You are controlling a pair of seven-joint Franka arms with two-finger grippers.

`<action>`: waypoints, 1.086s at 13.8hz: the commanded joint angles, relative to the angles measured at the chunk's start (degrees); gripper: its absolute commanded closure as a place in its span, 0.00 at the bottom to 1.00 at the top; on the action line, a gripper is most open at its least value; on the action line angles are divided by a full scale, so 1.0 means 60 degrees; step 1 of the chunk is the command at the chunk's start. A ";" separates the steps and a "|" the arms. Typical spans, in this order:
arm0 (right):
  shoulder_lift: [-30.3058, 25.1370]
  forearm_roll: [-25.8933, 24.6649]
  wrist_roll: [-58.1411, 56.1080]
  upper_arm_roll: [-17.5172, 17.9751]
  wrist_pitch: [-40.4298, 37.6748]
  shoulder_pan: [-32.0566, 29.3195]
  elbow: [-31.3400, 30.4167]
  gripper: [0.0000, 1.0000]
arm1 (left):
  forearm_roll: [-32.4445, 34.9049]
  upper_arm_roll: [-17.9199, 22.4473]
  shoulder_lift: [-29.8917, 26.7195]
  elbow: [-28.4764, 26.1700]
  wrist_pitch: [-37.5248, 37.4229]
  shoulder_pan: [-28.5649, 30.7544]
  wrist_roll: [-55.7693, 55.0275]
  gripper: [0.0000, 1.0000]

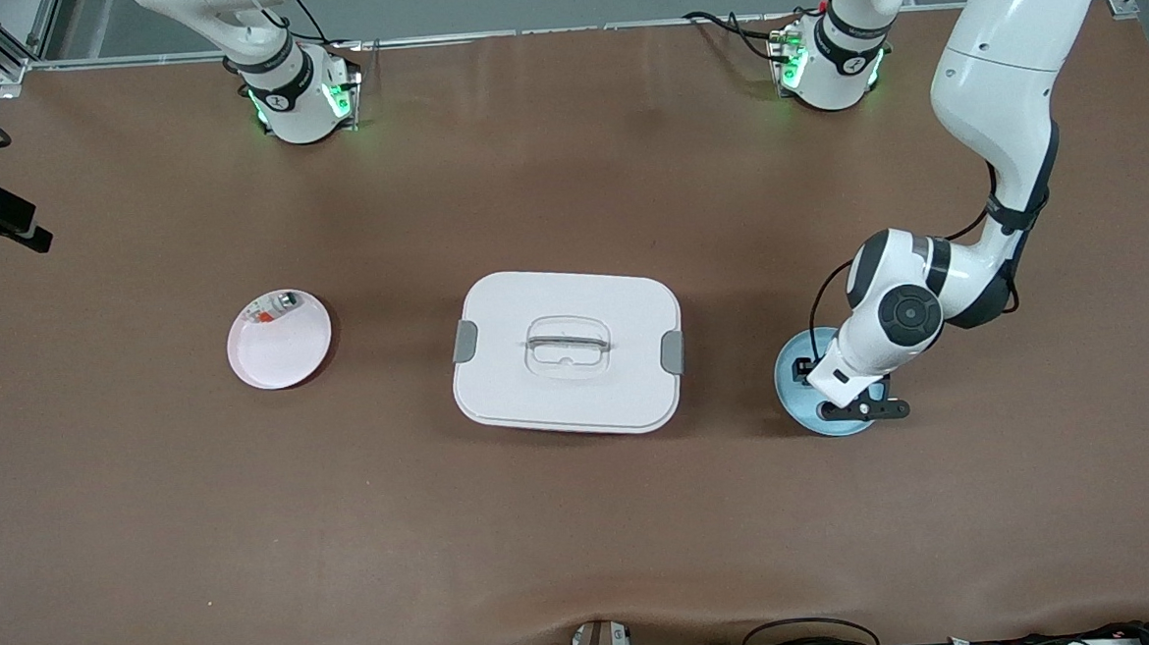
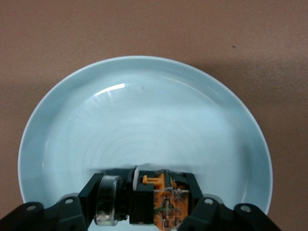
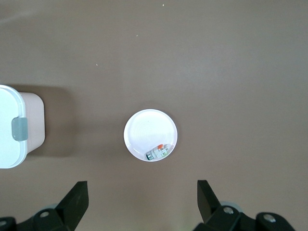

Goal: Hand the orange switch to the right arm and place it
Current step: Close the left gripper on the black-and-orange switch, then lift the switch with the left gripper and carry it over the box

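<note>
Table (image 1: 586,538) brown. White lidded box (image 1: 566,350) at centre. Pink plate (image 1: 279,339) toward right arm's end, whitish-silver part (image 1: 274,306) on it. Blue plate (image 2: 144,130) under left gripper (image 2: 144,204), fingers clamped on orange switch (image 2: 161,197). Right gripper (image 3: 142,199) high over table, fingers apart.

Black-and-orange switch (image 2: 154,199), pale blue plate (image 2: 144,125), white plate (image 1: 280,340), brown table (image 1: 585,519).
</note>
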 commanded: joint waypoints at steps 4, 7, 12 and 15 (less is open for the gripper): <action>-0.0222 -0.0109 -0.0122 0.0123 0.0113 -0.0025 -0.0233 0.00 | 0.0218 -0.0009 -0.0105 -0.0073 -0.0100 0.0029 -0.0651 0.69; -0.0222 -0.0109 -0.0122 0.0138 0.0186 -0.0010 -0.0233 0.00 | 0.0101 -0.0038 -0.0675 -0.0029 -0.0917 0.0117 -0.0768 0.69; -0.0222 -0.0095 -0.0136 0.0108 0.0201 -0.0054 -0.0233 0.00 | -0.1245 -0.0068 -0.2124 0.0117 -0.2660 0.0146 -0.1003 0.69; -0.0207 -0.0066 -0.0136 0.0108 0.0201 -0.0054 -0.0233 0.00 | -0.2414 -0.0053 -0.2974 0.0496 -0.3861 0.0161 -0.1017 0.69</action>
